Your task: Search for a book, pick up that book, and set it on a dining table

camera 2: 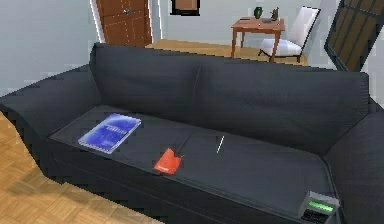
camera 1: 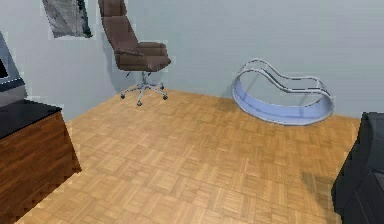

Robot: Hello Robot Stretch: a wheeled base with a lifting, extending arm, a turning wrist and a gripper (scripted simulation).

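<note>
In the arm side view the book [camera 2: 110,132], blue-covered, lies flat on the left seat cushion of a dark sofa [camera 2: 250,95], near the cushion's front edge. A flat red thing [camera 2: 168,160] lies to its right, apart from it, and a thin white stick [camera 2: 220,144] lies farther right again. The search looks done and the step in hand is lining up for the pick. The base likely needs a short roll ahead so the reach comes down squarely on the book. A flat cover on soft upholstery offers little to catch, so coming in low at one edge, away from the red thing, seems wisest. The gripper's state I cannot tell. Beyond the sofa back, a small wooden surface [camera 2: 258,32] with a white chair [camera 2: 295,35] may serve as the dining table. For moving, the forward view has a dark cabinet [camera 1: 30,150] crowding the left, a brown office chair [camera 1: 135,55] by the far wall, a curved blue lounger [camera 1: 285,95] right of it, and the sofa's end at the right edge. The parquet floor [camera 1: 200,160] between them lies open, so a straight creep forward should fit, minding the cabinet's corner.
</note>
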